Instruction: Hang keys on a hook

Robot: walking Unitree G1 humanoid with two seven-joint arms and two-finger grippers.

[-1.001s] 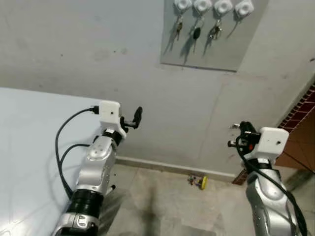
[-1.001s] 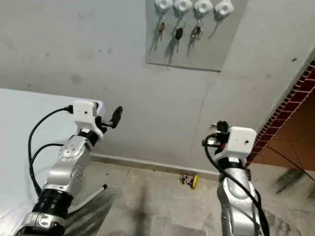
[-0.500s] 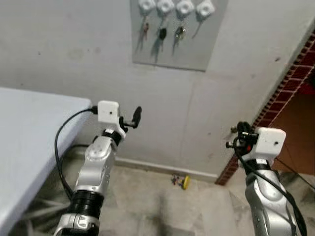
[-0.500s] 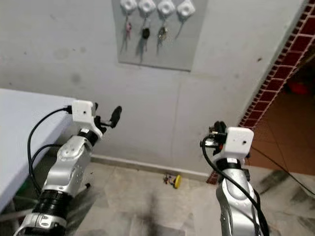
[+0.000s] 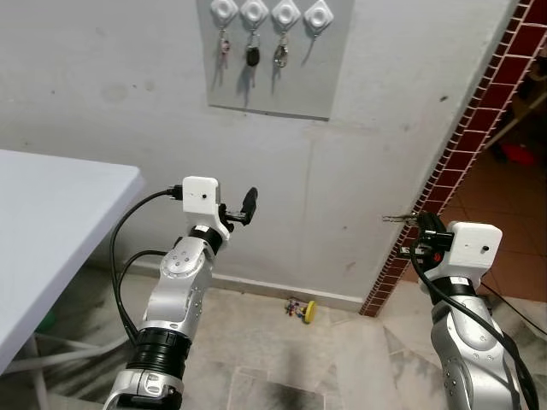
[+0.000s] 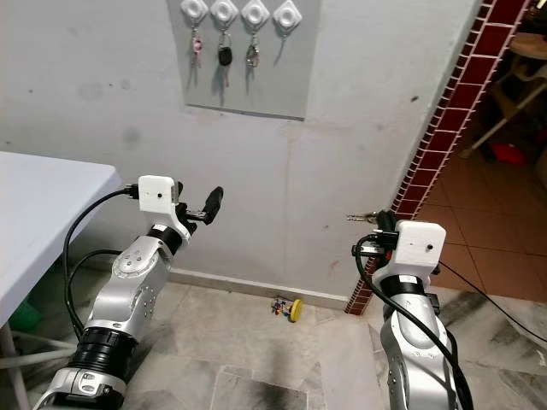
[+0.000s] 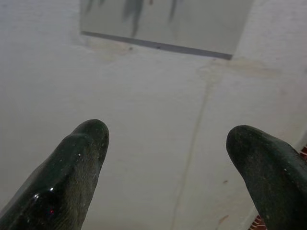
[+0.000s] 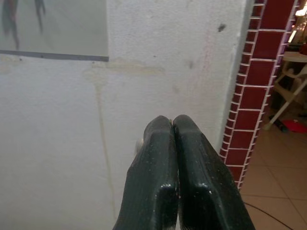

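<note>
Both silver arms are reaching forward, left hand (image 7: 165, 167) spreading its black fingers, right hand (image 8: 172, 143) pinching closed.

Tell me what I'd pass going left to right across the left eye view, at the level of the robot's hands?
White tabletop → left gripper with open black fingers → bare grey plastered wall → right gripper, shut on a small metal key → dark red brick-tiled wall edge.

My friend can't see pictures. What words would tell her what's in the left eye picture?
Two silver robot arms reach toward a grey wall, the right pincer pinching a key. High up, a grey board holds four white hooks; three have keys, the rightmost hook is free.
</note>
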